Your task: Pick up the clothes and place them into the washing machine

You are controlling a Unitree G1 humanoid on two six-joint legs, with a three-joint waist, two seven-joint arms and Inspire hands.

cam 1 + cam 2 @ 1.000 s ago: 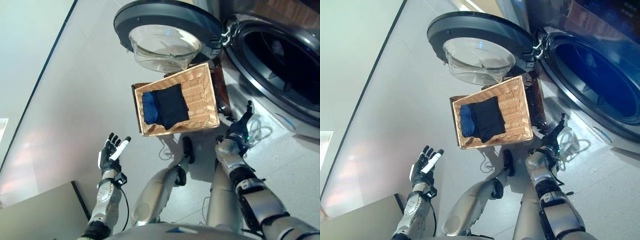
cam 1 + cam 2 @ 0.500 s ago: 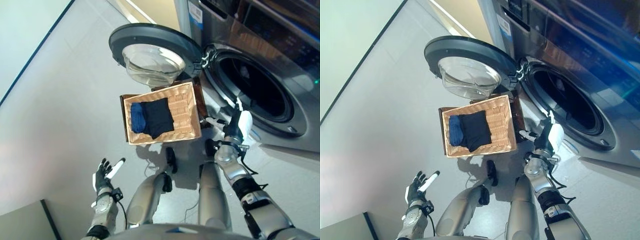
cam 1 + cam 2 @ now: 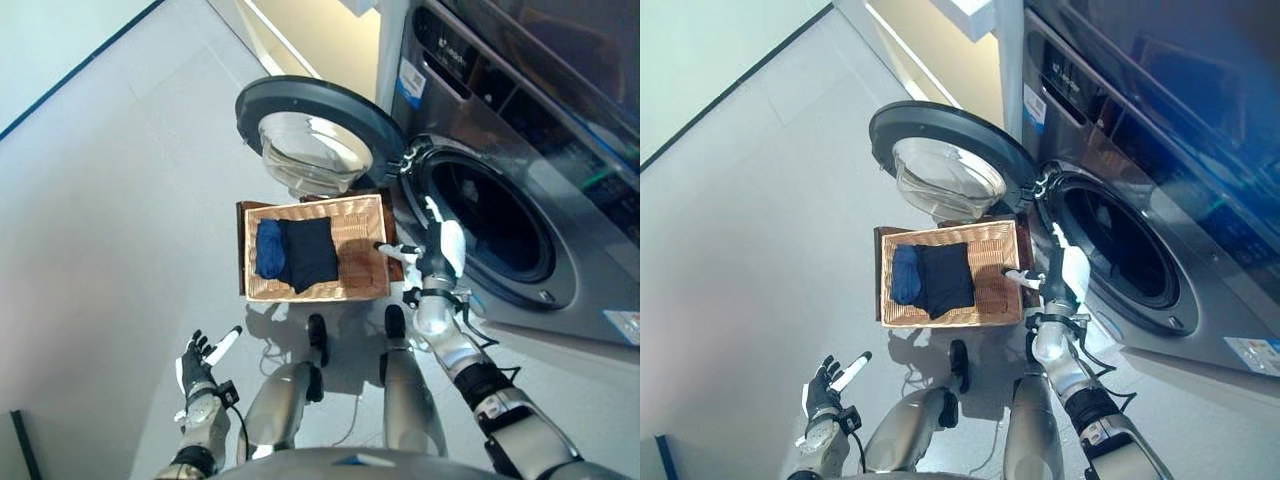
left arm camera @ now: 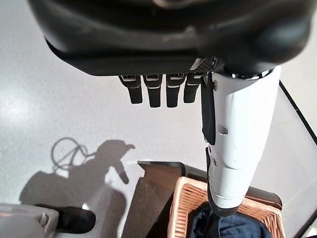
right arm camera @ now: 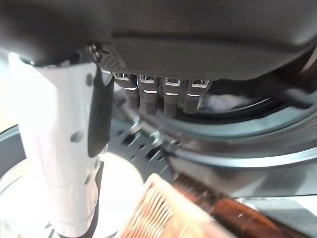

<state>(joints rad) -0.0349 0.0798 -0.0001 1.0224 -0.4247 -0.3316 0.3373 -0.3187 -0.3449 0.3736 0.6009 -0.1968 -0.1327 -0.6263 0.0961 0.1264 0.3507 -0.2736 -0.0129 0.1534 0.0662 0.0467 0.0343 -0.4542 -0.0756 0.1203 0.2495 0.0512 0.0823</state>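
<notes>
Two pieces of clothing are lying in the wicker basket (image 3: 360, 275) on the floor: a black one (image 3: 310, 252) and a blue one (image 3: 269, 248) touching it. The basket is sitting just below the washing machine's open round door (image 3: 318, 130). The drum opening (image 3: 490, 220) is showing to the right. The right hand (image 3: 438, 248) is hanging near the basket's right edge with fingers straight, holding nothing. The left hand (image 3: 198, 358) is staying low over the floor, well apart from the basket, fingers spread and empty.

Bright, soft floor shadows, blurred wrist view
</notes>
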